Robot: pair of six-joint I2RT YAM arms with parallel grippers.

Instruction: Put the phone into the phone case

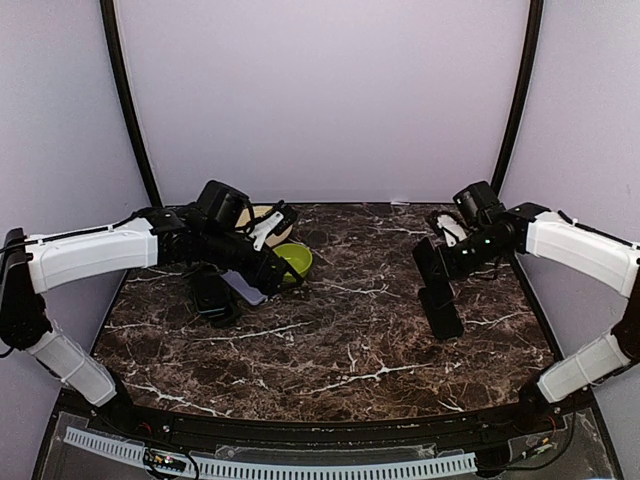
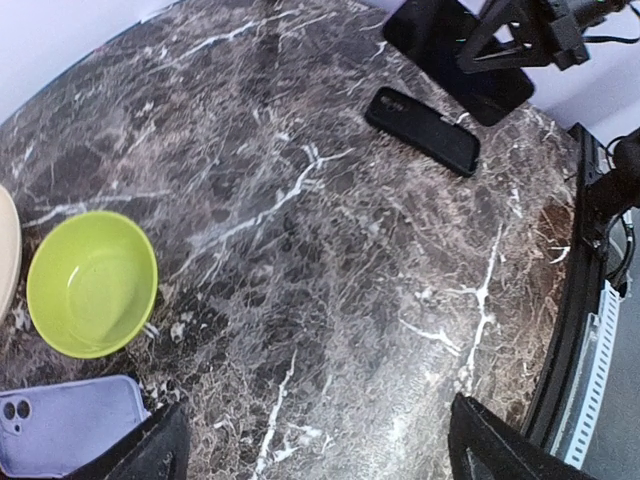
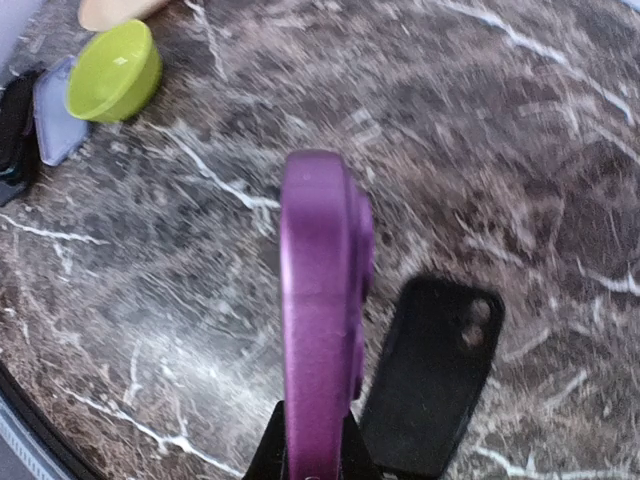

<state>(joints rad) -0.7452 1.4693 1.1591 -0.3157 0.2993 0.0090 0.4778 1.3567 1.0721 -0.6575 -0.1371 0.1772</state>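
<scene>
My right gripper (image 1: 440, 262) is shut on a phone (image 1: 432, 268) and holds it on edge above the table. In the right wrist view the phone (image 3: 315, 300) shows a purple side between my fingers (image 3: 275, 445). The pale lavender phone case (image 1: 243, 288) lies flat beside the green bowl, under my left gripper (image 1: 265, 278). In the left wrist view the case (image 2: 65, 435) sits at the bottom left, camera cutout at its left end. My left gripper (image 2: 320, 460) is open and empty above bare table, one finger (image 2: 150, 455) next to the case.
A green bowl (image 1: 295, 262) and a beige plate (image 1: 265, 220) stand behind the case. A black phone (image 1: 213, 300) lies left of the case. A black slab with a camera hole (image 3: 430, 380) lies on the table (image 1: 340, 350) below the right gripper.
</scene>
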